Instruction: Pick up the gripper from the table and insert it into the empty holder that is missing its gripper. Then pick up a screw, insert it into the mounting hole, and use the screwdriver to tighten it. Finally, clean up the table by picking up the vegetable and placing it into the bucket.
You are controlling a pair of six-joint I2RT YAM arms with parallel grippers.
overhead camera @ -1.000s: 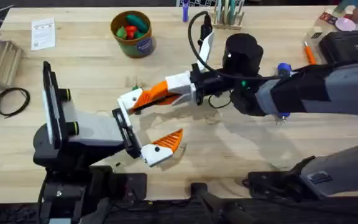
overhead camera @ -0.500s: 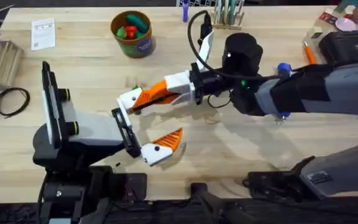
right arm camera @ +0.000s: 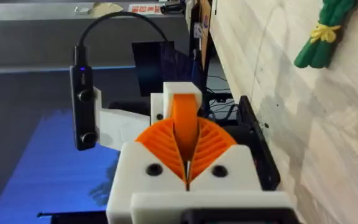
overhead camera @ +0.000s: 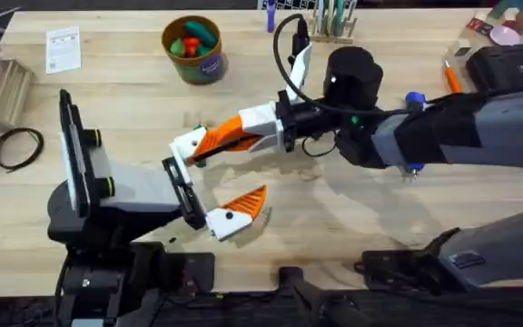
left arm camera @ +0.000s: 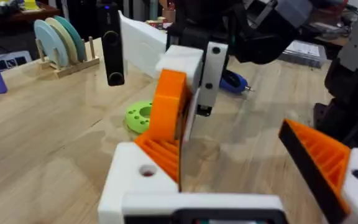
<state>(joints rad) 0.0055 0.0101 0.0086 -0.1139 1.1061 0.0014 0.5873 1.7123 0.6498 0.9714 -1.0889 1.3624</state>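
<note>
**Desk**: carrying all items; the task is standing at its first step.

**Right gripper**: reaching across toward the desk's left half, its pads pressing together on the orange gripper.

**Left gripper**: lying near the front edge with fingers spreading wide, presenting the holder to the right arm.

**Bucket**: standing by the far edge, already holding red and green toys.

**Screwdriver**: lying toward the right edge, partly behind the right arm, and apparently waiting untouched.

**Holder and gripper:** the gripper is meeting the holder end on. Insertion seems to be going on, though whether it is fully seated cannot be told.

**Vegetable**: lying on bare desk, probably just behind the holder, and awaiting clean-up.

**Remaining, by this reading:** finishing the insertion, fastening and tightening, then moving the vegetable to the bucket.
</note>
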